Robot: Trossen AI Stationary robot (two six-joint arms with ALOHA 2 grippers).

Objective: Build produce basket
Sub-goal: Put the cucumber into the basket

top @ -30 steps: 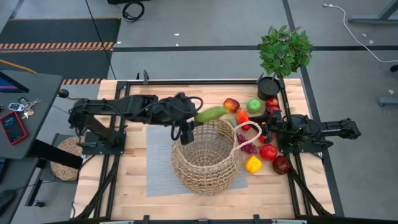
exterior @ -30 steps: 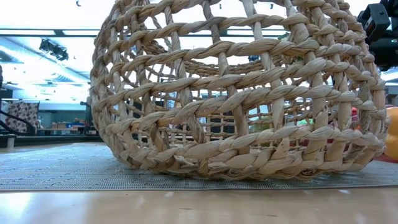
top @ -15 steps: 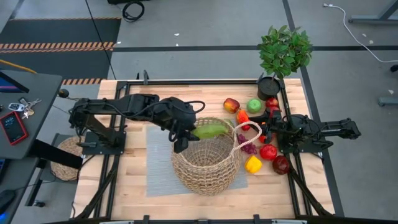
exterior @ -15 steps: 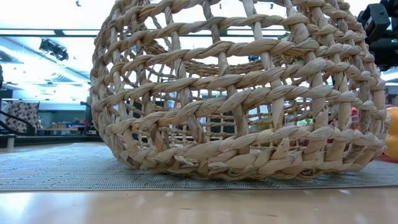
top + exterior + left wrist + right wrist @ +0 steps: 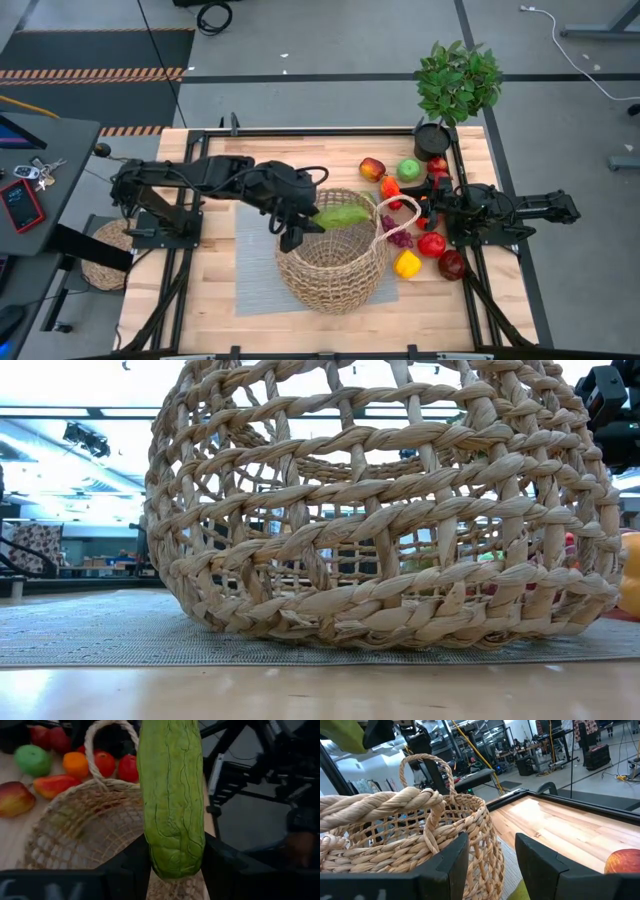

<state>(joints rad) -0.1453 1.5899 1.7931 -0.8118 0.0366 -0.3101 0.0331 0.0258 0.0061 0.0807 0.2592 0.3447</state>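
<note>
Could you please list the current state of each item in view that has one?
Large round tan wicker basket: upright on the grey mat, looks empty.
Long green wrinkled cucumber: held above the basket's rim.
Left tool: shut on the cucumber.
Right tool: open, beside the basket's handle.

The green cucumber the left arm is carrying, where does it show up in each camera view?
High view: the cucumber hangs over the basket's far rim.
Low view: not in it.
Left wrist view: upright at centre, between that arm's jaws.
Right wrist view: a green edge, top-left corner.
Shared landmark: the basket.
</note>
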